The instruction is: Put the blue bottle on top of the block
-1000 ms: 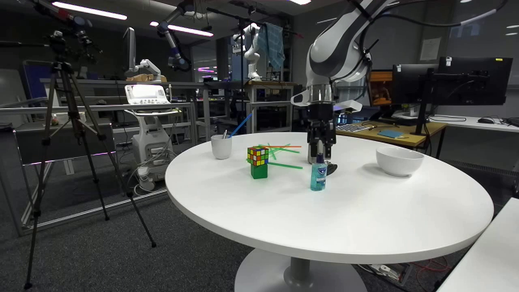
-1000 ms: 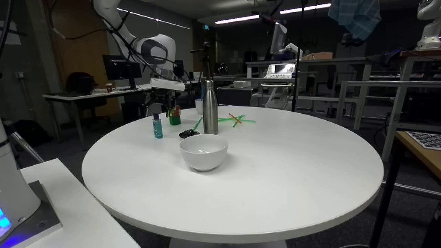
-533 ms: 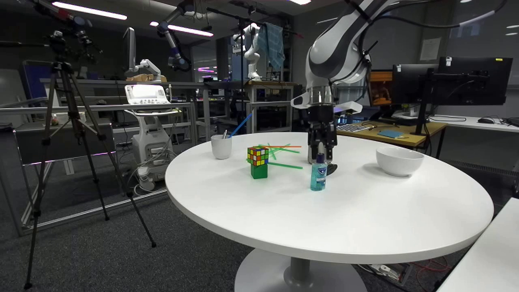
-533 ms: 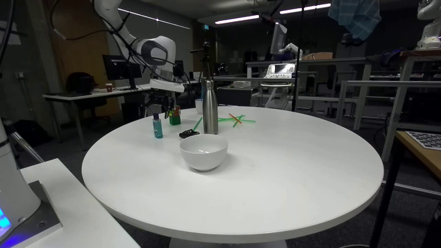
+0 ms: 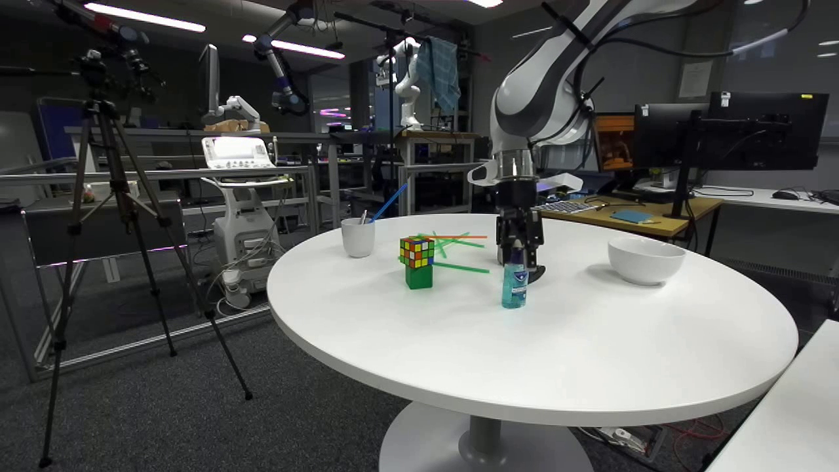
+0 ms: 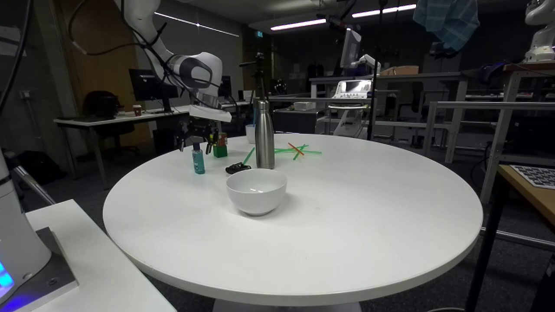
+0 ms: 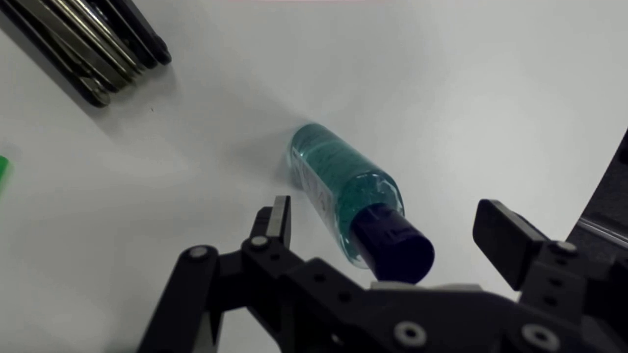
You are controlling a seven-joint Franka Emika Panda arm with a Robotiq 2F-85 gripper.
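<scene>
The small teal-blue bottle with a dark cap stands upright on the table in both exterior views (image 5: 514, 290) (image 6: 198, 162) and the wrist view (image 7: 338, 171). The block is a small green cube (image 5: 419, 277) (image 6: 220, 151) with a multicoloured puzzle cube (image 5: 417, 252) (image 6: 223, 139) stacked on it. My gripper (image 5: 521, 255) (image 6: 195, 150) points down at the bottle's top. In the wrist view my gripper (image 7: 385, 220) is open, with one finger on each side of the cap and a gap on both sides. The gripper's fingers hide none of the bottle's body in the wrist view.
A steel flask (image 6: 265, 138) and a black multi-tool (image 6: 238, 168) (image 7: 88, 49) stand near the bottle. A white bowl (image 5: 645, 261) (image 6: 256, 191), a white cup (image 5: 358, 237) and green and orange sticks (image 5: 461, 267) (image 6: 298, 151) are also on the round table (image 5: 590, 354).
My gripper has come down over the bottle, and its fingers are now lower, around the height of the cap. The bottle, the green block and the puzzle cube have not moved.
</scene>
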